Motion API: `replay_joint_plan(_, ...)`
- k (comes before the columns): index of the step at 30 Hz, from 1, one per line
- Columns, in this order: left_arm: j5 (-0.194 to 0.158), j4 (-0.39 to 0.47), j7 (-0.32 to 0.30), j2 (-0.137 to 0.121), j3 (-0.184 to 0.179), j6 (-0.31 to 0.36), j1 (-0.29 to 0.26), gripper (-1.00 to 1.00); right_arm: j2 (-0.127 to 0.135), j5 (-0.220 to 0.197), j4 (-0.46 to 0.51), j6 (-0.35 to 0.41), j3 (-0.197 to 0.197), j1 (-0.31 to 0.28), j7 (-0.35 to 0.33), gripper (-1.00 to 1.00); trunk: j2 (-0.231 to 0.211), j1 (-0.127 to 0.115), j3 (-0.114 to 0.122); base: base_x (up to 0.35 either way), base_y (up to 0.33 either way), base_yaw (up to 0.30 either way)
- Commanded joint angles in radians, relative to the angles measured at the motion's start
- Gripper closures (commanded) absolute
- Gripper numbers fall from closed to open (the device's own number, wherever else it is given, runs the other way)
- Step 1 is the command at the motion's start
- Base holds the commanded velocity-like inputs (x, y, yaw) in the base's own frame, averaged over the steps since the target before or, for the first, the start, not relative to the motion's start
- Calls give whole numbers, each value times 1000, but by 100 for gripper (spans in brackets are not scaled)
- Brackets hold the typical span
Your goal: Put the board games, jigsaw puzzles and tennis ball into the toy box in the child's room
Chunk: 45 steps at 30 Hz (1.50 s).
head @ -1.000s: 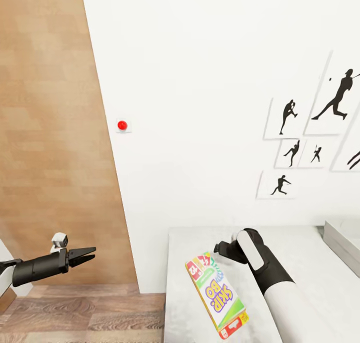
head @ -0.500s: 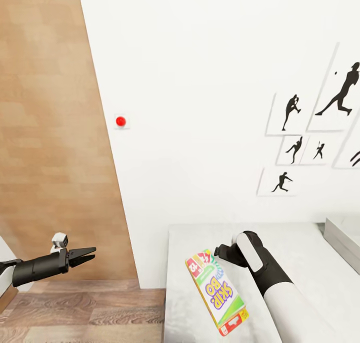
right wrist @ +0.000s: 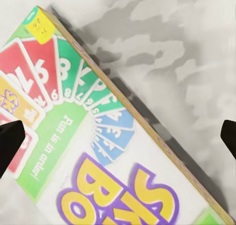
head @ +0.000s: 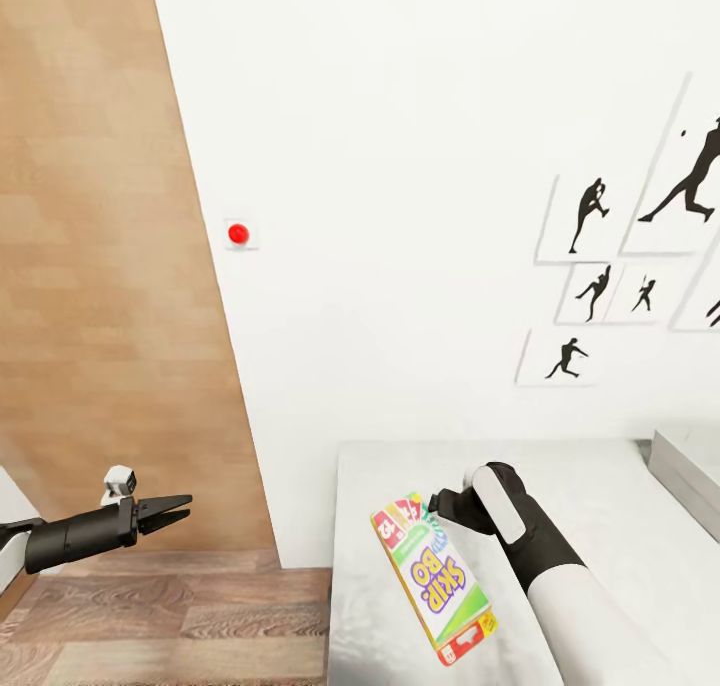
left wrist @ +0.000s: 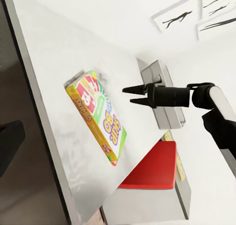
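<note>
Board game (head: pixel 432 577) laid flat on pale worktop (head: pixel 600 526), near its left edge; long axis run from 11 to 5 o'clock in head view, card-fan end pointed toward wall; right gripper (left wrist: pixel 127 95) poised just above card-fan end, fingers parted, nothing held; left gripper (head: pixel 178 511) off worktop over wood floor (head: pixel 200 616), fingers slightly parted, empty; toy box (head: pixel 690 471) cut off at 3 o'clock.

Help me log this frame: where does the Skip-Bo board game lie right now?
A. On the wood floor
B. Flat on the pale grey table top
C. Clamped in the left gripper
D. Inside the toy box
B. The board game lies flat on the table, with the right gripper open above its far end.
</note>
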<state>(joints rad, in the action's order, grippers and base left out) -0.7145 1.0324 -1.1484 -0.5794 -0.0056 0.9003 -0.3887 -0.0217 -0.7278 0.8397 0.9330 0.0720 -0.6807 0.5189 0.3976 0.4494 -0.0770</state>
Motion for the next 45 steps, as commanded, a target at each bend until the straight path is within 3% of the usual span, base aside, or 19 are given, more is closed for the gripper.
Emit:
replay_joint_plan(1, -4, 0, -1, 0, -1, 6, -1, -100, 0, -10, 1, 1, 2, -1, 10, -100, 2, 1, -4, 0, 0, 0)
replay_joint_plan(45, -3, -2, 1, 0, -1, 6, -1, -100, 1, -12, 1, -21, 6, 0, 9, -100, 2, 1, -65, 0, 0, 0)
